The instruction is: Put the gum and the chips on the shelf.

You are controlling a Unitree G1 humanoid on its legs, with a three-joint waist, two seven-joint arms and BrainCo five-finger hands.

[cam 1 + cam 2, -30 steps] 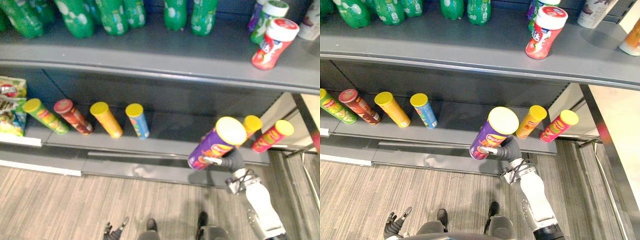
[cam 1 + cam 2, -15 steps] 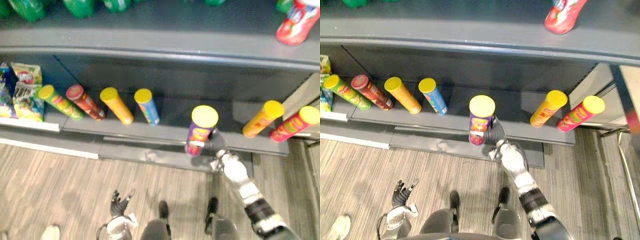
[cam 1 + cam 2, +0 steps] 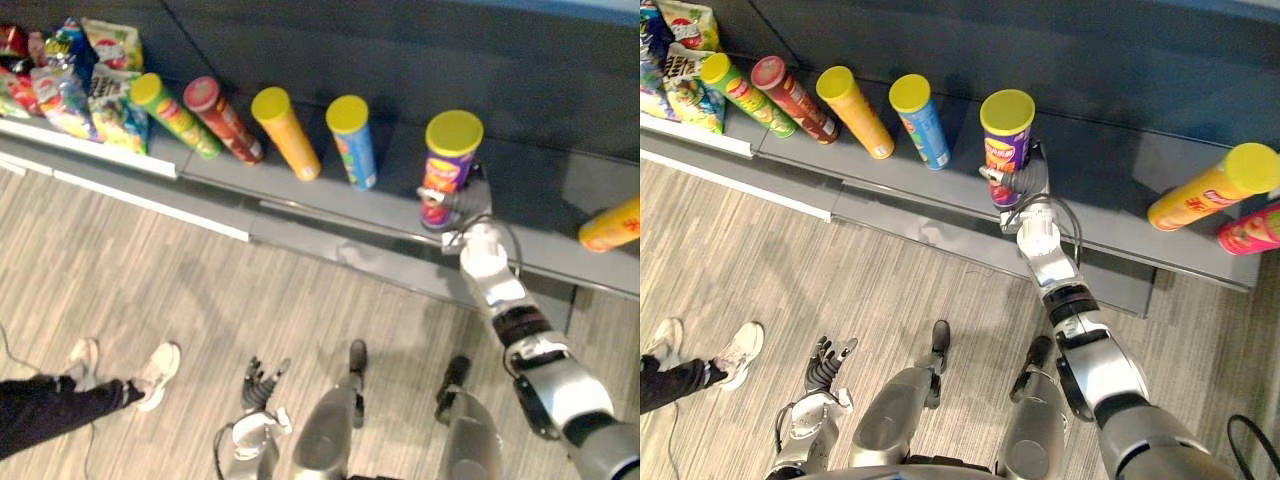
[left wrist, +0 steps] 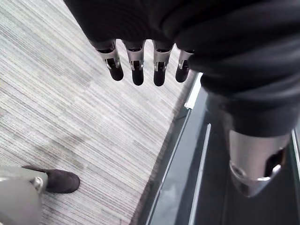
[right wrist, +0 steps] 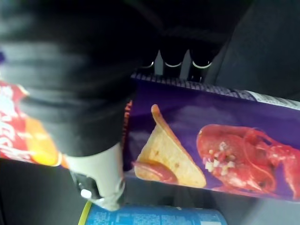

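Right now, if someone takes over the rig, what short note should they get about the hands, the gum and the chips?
Right hand: shut on the purple chips can, which is held upright above the lower shelf between the blue can and the orange can.
Left hand: open, empty, low above the floor.
Done: chips can brought to the shelf, not yet set down.
Left: set the can down, open the right hand, withdraw it. Gum: I cannot tell whether it is placed.

A shop: a long dark shelf [image 3: 1110, 190] carries a row of chip cans [image 3: 853, 110], with snack bags [image 3: 95, 75] at left.
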